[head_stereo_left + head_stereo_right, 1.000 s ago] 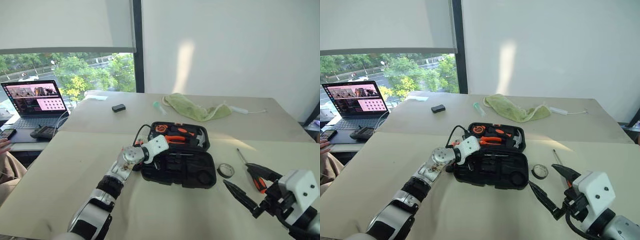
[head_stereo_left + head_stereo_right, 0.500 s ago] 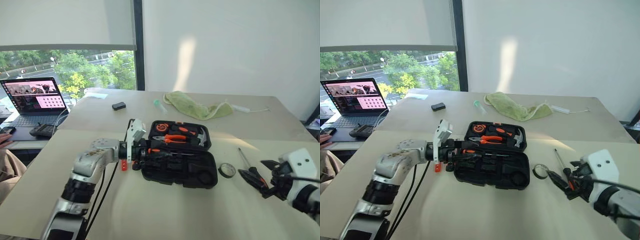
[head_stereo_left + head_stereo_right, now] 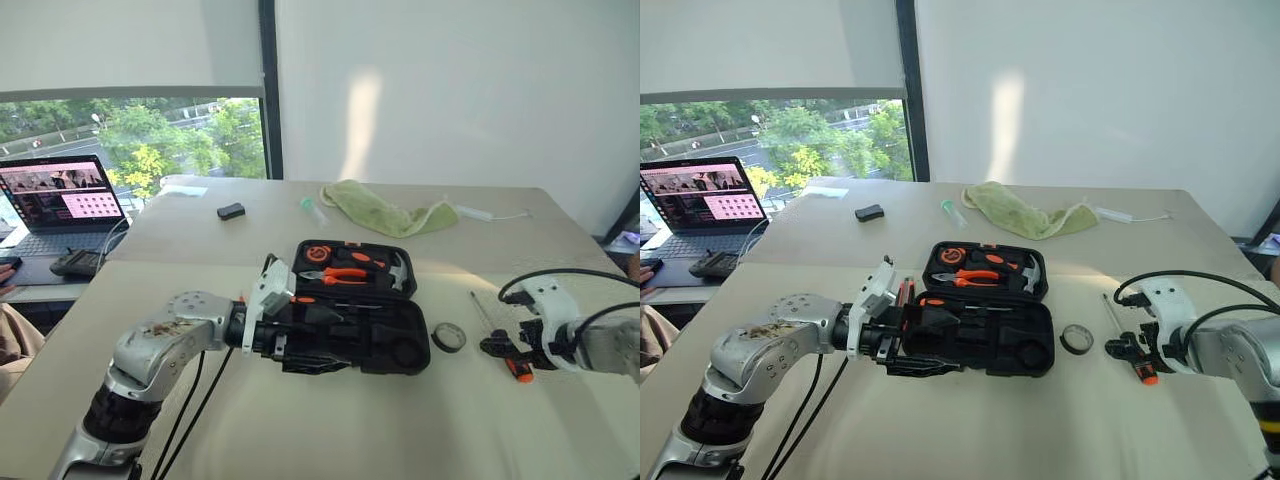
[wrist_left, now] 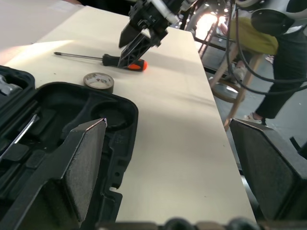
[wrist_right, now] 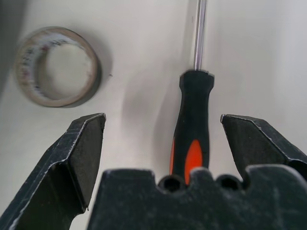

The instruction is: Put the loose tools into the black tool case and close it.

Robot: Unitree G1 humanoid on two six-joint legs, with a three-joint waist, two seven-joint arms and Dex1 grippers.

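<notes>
Seen from the head camera, the black tool case (image 3: 352,312) lies open in the middle of the table (image 3: 330,430), its lid half holding orange-handled pliers (image 3: 335,276), with a hammer at that half's right end. Just beside the case's right end sits the small beige tape roll (image 3: 448,338), and further right a screwdriver (image 3: 497,337) lies with its shaft pointing away from the robot. The left hand (image 3: 300,335) hovers at the case's near left corner, its fingers apart and empty. The right hand (image 3: 503,347) is poised over the screwdriver's handle. A green cloth (image 3: 385,211), a small black box (image 3: 231,211) and a laptop (image 3: 62,205) lie further back and to the left. From the left wrist, the left hand's fingers (image 4: 72,172) stand wide apart over the case's moulded slots, with the tape roll, screwdriver and right hand beyond. From the right wrist, the right hand's fingers (image 5: 76,153) are spread on either side of the orange-and-black handle, not touching it, the tape roll close by.
</notes>
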